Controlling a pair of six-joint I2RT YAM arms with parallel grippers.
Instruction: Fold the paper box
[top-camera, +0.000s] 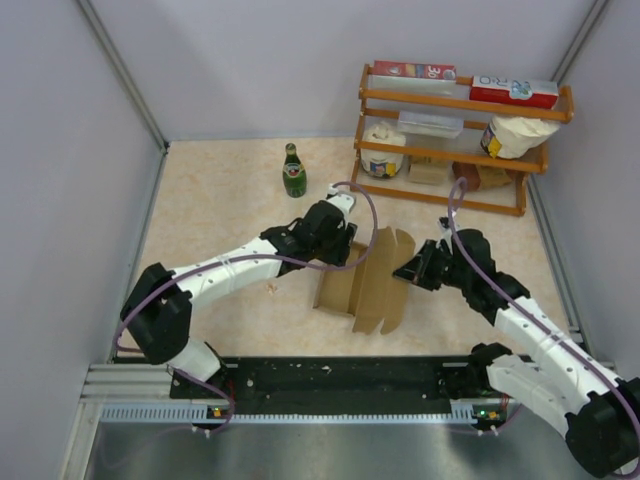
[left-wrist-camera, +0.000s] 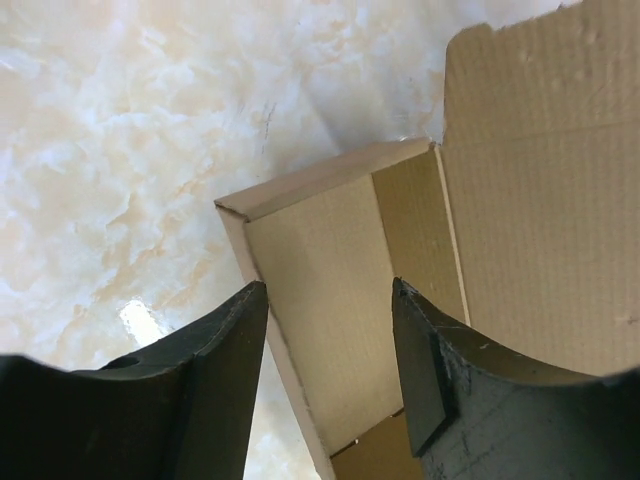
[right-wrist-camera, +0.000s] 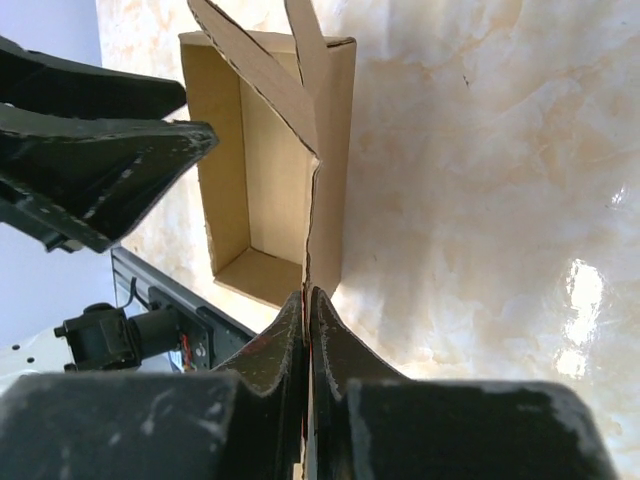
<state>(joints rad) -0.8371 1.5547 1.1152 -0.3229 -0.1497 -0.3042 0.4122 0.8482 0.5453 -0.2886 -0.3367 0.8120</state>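
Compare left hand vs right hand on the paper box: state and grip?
Jaws: the left hand stands open; the right hand is shut.
Grip: the left hand is above the paper box without clamping it; the right hand pinches the thin edge of a raised flap.
Side: the left hand works the paper box's left part, the right hand its right edge.
Shared: both are black and both are at the paper box.

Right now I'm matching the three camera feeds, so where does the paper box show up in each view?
Top external: paper box at the centre of the table.
Left wrist: fills centre and right, beyond the open left hand.
Right wrist: upper centre-left, its flap pinched in the shut right hand.
Shared landmark: the marbled table surface, in all three.
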